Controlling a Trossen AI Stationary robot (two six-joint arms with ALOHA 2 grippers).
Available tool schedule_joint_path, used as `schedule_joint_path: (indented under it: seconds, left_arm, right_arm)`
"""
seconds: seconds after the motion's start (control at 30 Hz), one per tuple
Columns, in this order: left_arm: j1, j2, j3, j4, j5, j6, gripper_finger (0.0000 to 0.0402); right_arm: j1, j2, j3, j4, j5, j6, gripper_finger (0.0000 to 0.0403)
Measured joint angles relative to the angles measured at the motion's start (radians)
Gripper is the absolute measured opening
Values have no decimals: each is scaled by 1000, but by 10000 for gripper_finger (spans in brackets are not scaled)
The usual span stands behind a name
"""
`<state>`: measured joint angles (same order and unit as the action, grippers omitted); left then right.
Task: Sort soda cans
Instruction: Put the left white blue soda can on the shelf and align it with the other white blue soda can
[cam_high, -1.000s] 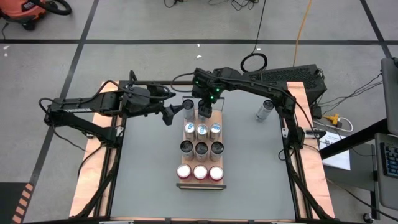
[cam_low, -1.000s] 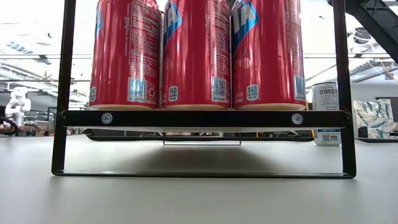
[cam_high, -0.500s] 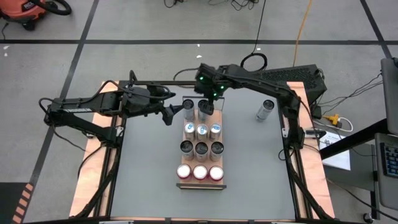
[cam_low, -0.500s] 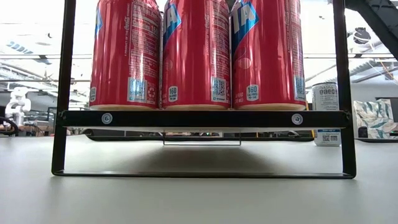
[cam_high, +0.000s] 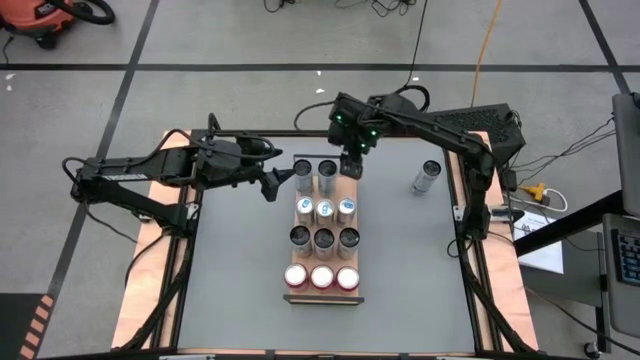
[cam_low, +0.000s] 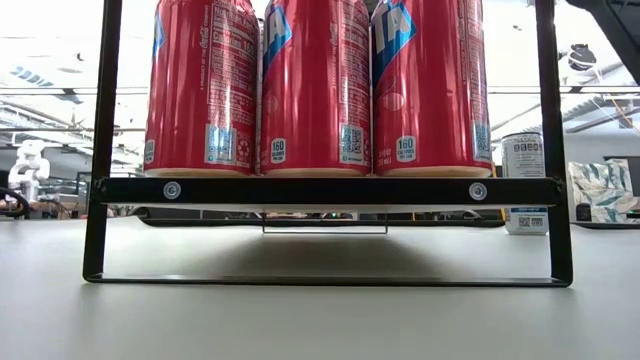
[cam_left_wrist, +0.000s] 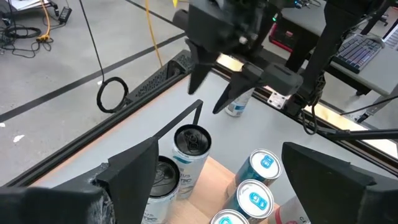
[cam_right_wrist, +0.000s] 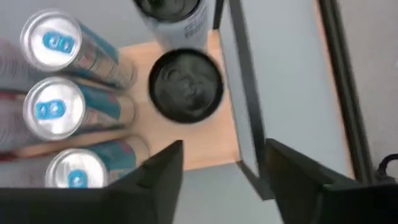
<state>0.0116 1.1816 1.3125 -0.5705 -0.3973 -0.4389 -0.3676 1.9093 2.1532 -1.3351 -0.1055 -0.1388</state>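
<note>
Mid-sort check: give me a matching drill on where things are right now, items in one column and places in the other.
Items:
1. three red cans with silver tops
2. three slim blue cans with pale tops
3. lone silver-grey can with dark top
4. right gripper

Places:
A. rack, second row from the far end
B. over the rack's far end, open
C. rack's nearest row
D. on the table, off the rack, right arm's side

Pairs: 1-C, 2-A, 3-D, 4-B

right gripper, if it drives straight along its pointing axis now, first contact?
Probably the dark-topped silver can at the tray's back row, or the bare wood beside it: the right gripper, jaws open, points down there. Depth is unclear, so the tray's black frame bar could catch a finger.
</note>
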Motion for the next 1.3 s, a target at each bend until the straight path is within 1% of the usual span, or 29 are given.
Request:
schedule_joint_path:
  seconds: [0.17, 0.27, 0.4, 0.5, 0.7, 1.0, 1.1, 1.3]
  left_arm:
    - [0, 0, 0, 0, 0, 0, 342]
    - [0, 0, 0, 0, 0, 0, 342]
    - [0, 0, 0, 0, 0, 1, 342]
    - [0, 0, 0, 0, 0, 1, 342]
    - [0, 0, 0, 0, 0, 1, 342]
    - [0, 0, 0, 0, 0, 2, 342]
    - [0, 0, 0, -2, 0, 2, 342]
    - [0, 0, 0, -18, 0, 2, 342]
  right_arm:
    - [3, -3, -64, 10, -4, -1, 122]
    - [3, 1, -118, 22, -25, -5, 81]
    - [3, -1, -194, 88, -82, -5, 44]
    - [6, -1, -230, 117, -82, -5, 27]
    - [9, -1, -248, 169, -83, -5, 12]
    - [10, -1, -248, 201, -84, 22, 11]
    - [10, -1, -248, 208, -112, 23, 11]
    - [19, -1, -248, 213, -112, 23, 11]
